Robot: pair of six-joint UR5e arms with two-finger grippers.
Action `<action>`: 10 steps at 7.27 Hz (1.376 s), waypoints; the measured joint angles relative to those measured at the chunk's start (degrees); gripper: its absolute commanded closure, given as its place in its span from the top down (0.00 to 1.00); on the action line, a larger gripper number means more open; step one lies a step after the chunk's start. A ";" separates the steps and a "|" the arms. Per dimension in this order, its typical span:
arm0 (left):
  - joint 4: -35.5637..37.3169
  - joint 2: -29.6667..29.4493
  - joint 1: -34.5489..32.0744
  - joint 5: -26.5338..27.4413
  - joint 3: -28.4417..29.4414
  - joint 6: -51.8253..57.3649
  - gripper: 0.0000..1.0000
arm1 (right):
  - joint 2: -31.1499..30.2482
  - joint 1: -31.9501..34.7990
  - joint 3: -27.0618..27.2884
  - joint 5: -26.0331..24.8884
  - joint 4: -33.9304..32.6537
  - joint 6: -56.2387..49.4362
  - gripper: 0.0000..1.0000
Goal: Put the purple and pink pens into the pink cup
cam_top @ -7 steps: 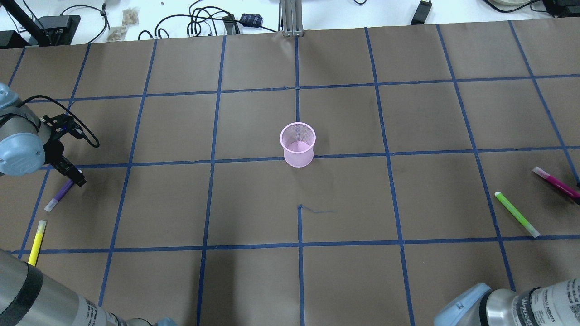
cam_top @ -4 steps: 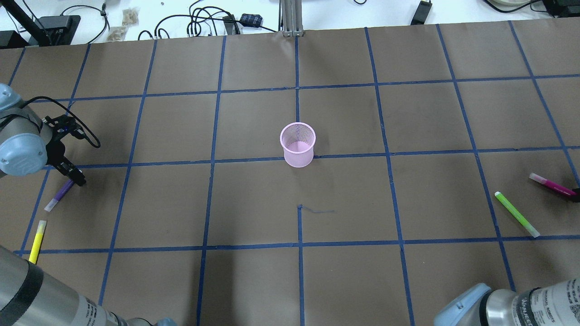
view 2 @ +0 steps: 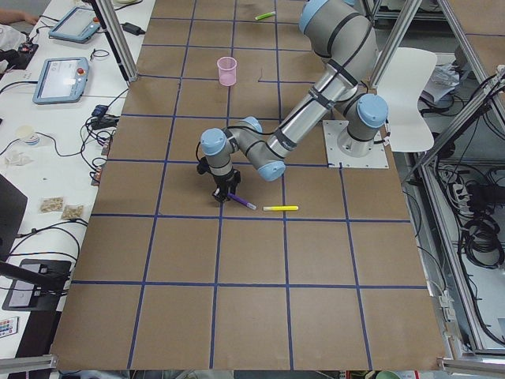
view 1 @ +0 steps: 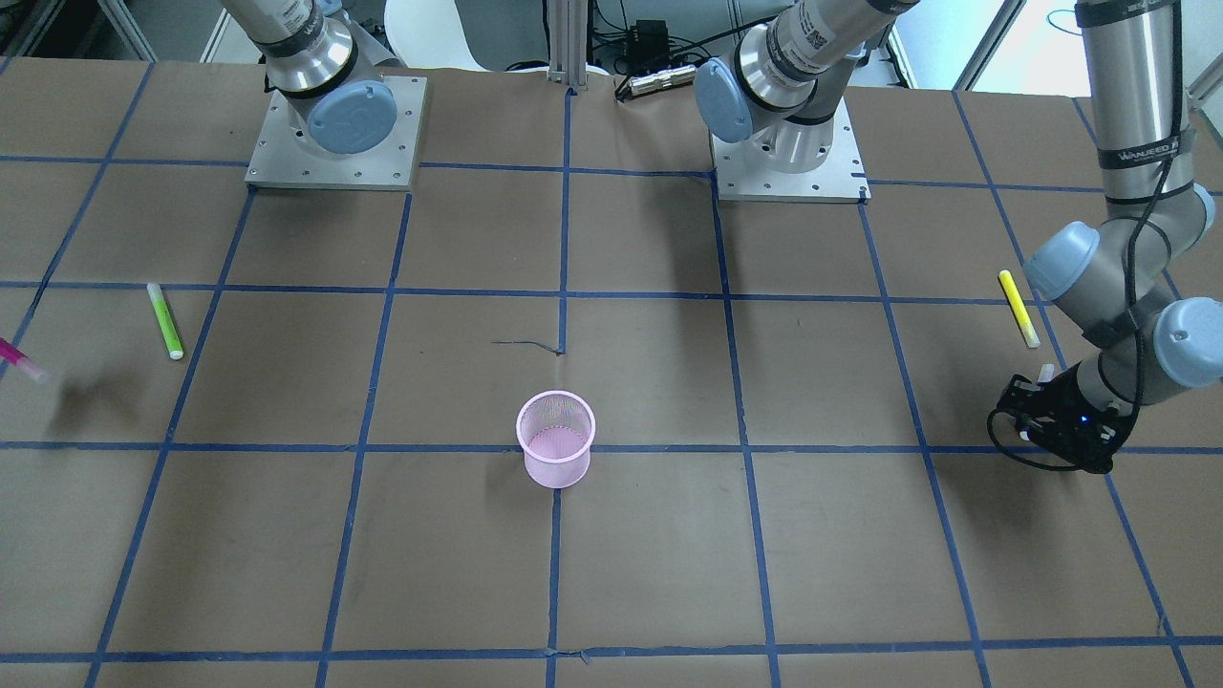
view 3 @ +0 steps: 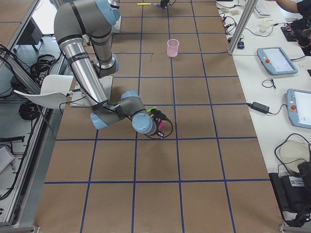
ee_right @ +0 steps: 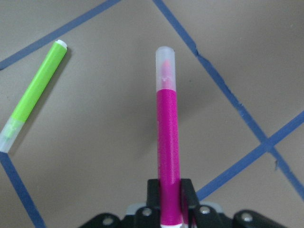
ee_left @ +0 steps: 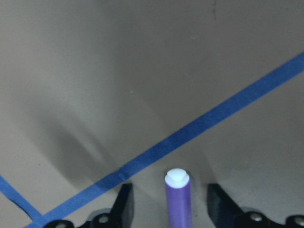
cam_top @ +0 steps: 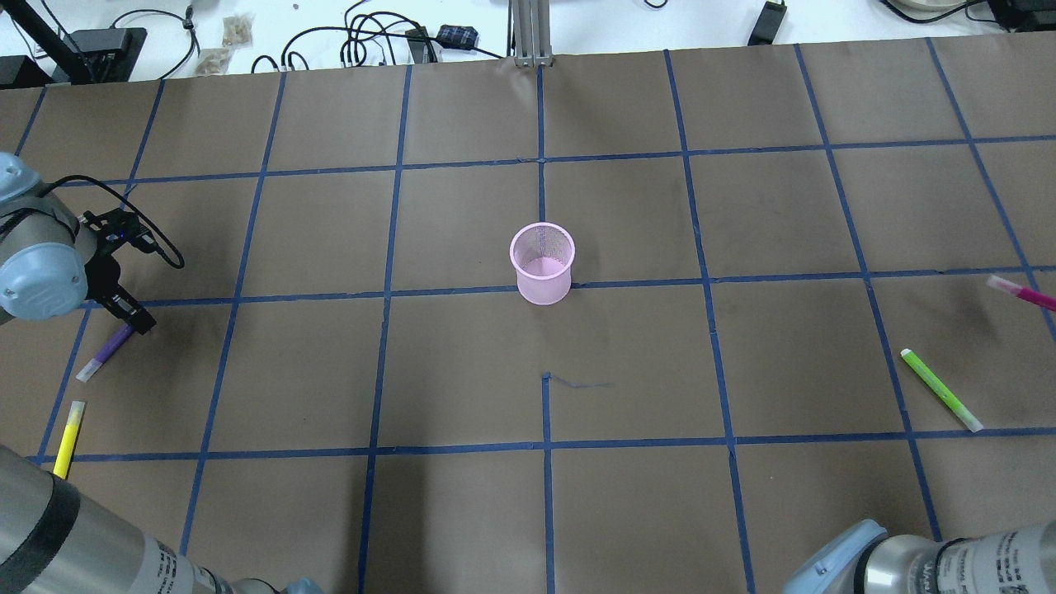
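The pink mesh cup (cam_top: 542, 264) stands upright at the table's middle, also in the front view (view 1: 556, 438). The purple pen (cam_top: 103, 351) lies at the far left. My left gripper (cam_top: 136, 320) is low over its far end. In the left wrist view the fingers (ee_left: 122, 205) stand apart on either side of the pen (ee_left: 178, 199), so the gripper (ee_left: 170, 209) is open. My right gripper (ee_right: 170, 199) is shut on the pink pen (ee_right: 167, 133) and holds it above the table. The pen shows at the overhead view's right edge (cam_top: 1021, 293).
A green pen (cam_top: 940, 389) lies on the table at the right, beside the held pink pen. A yellow pen (cam_top: 68, 437) lies at the left, nearer the robot than the purple one. Blue tape lines grid the brown table cover (cam_top: 627, 363).
The pink pen has risen off the table and moved away from the robot in my right gripper. The purple pen has shifted slightly left; my left gripper has barely moved.
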 measured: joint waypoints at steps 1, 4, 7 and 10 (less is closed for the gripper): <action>0.03 0.26 -0.07 -0.10 0.00 -0.01 0.00 | -3.68 4.34 -0.59 -0.40 0.06 1.59 0.00; -2.58 3.15 -0.83 -1.63 0.74 -0.12 0.00 | -7.14 22.41 -8.85 -5.72 3.94 16.53 0.00; -10.21 9.20 -4.46 -6.98 2.62 -7.46 0.00 | -5.84 39.92 -16.52 -12.39 7.04 43.82 0.00; -14.90 15.32 -8.79 -12.04 2.83 -17.70 0.00 | -5.14 58.01 -16.94 -23.73 11.03 79.35 0.00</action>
